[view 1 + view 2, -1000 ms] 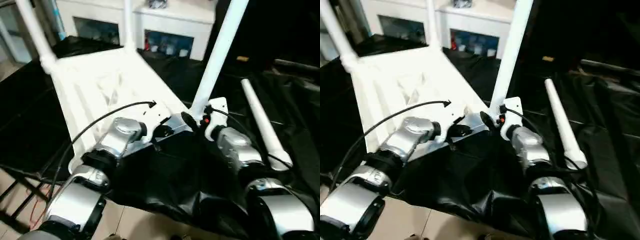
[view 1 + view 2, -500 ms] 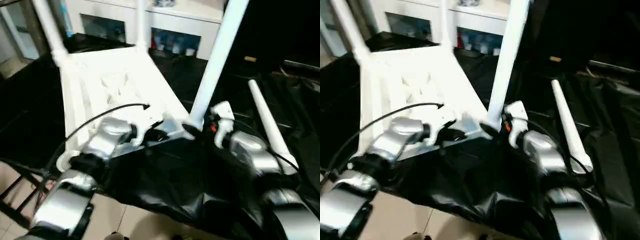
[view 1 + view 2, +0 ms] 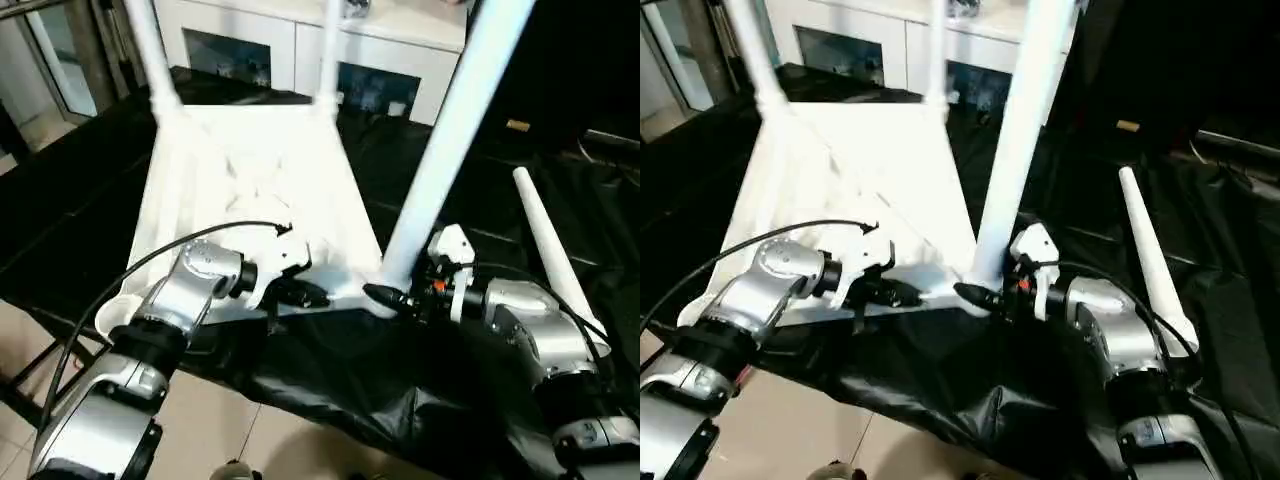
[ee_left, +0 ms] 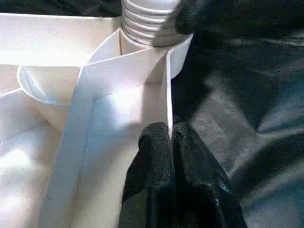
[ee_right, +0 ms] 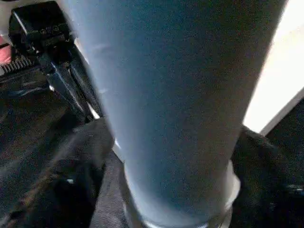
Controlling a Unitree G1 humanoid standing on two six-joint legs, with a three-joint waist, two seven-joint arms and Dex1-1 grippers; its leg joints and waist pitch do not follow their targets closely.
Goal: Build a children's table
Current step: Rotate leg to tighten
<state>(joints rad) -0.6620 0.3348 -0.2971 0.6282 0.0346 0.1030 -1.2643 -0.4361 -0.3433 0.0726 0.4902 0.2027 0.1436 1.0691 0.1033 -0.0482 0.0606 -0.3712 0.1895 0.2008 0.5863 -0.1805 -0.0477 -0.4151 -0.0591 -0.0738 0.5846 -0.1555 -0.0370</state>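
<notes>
- Left gripper [image 4: 171,142] clamped together on thin rim wall of upturned children's table [image 3: 250,190], near corner socket.
- Right gripper [image 3: 395,297] spread around base of near leg [image 3: 450,140]; grip unconfirmed.
- Risk: partly seated leg tipping; loose fourth leg [image 3: 545,245] rolling across black sheet [image 3: 420,380].

The white children's table [image 3: 250,190] lies upside down on black sheeting, ribbed underside showing; three tapering round legs [image 3: 455,130] stand upright in its corner sockets; a fourth leg [image 3: 545,250] lies loose beside it.
</notes>
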